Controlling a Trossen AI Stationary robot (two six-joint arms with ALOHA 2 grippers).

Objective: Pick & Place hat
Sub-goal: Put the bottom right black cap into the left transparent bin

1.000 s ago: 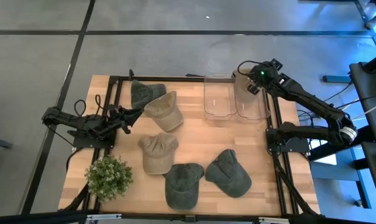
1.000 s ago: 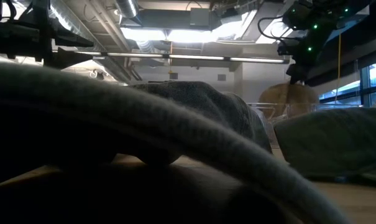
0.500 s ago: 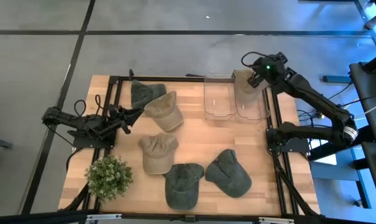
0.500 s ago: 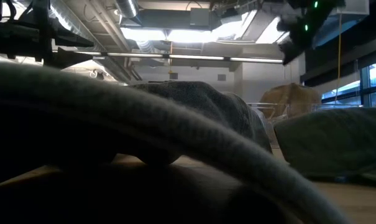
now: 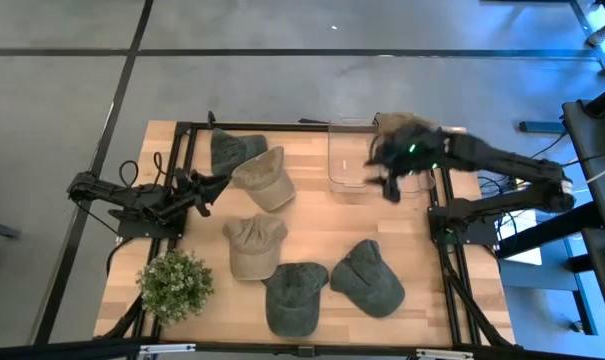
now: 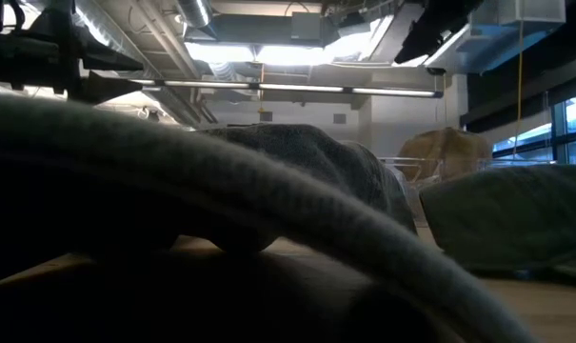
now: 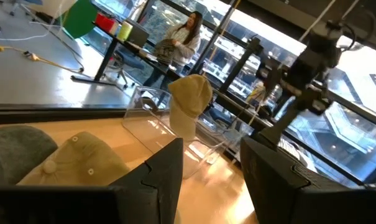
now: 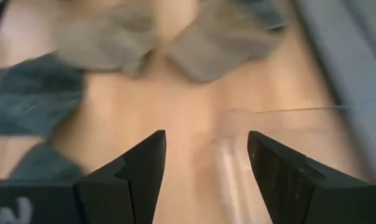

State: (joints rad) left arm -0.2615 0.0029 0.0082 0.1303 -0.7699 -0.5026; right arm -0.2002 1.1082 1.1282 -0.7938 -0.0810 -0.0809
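Near edge: soft dark green caps (image 5: pixel 367 277) and a potted plant (image 5: pixel 175 284) on the wooden table (image 5: pixel 312 215). Middle: two tan caps (image 5: pixel 254 245). Far: my right gripper (image 5: pixel 385 177), fingers spread and empty, above clear bins (image 5: pixel 350 157); a tan hat (image 7: pixel 189 106) sits in the bin behind it. My left gripper (image 5: pixel 203 188), fingers apart, rests beside a tan cap

Open-plan lab: exposed ceiling ducts (image 6: pixel 268 71), desks (image 7: pixel 122 46), glass walls.
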